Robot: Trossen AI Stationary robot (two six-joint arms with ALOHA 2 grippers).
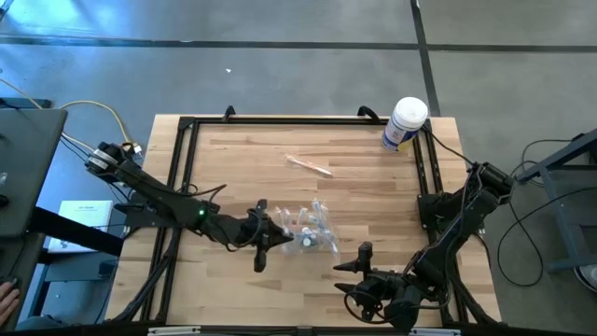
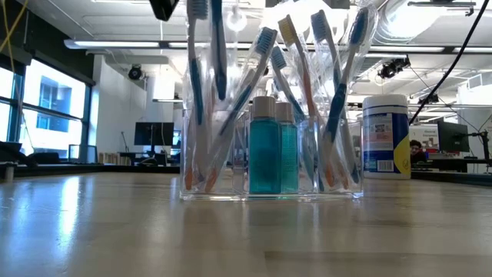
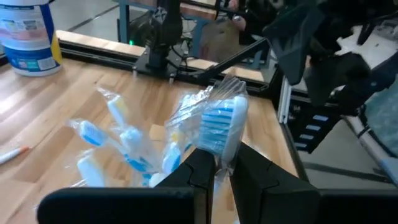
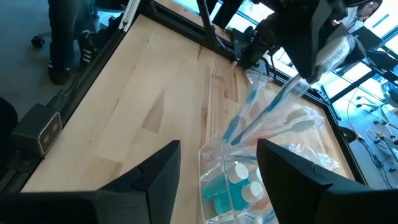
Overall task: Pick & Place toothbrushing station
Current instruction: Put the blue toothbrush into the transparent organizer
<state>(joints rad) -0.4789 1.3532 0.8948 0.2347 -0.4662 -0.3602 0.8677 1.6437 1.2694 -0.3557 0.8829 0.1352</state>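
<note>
Here left gripper point(image 3: 219, 171) pinches a wrapped toothbrush point(image 3: 221, 124) (blue bristles).

Likely an open-plan lab: monitors point(image 2: 150, 132), ceiling ducts point(image 2: 108, 44), a seated person point(image 2: 416, 151).

Bright, even indoor light. In the low view, ceiling strip lights and windows at left supply it; the tabletop point(image 2: 115, 223) shows a pale sheen near the window side and is soft-focus up close. The toothbrushing station point(image 2: 270, 115) is sharp w/ glints on its clear plastic; the room behind is hazy. High view is crisp, w/ thin soft shadows under the arms. Left wrist view: the wrapped toothbrush head point(image 3: 221, 124) near the lens is blurred, plastic wrap glaring white. Right wrist view: windows beyond the table are blown out bluish-white, dark fingers in front blurred
</note>
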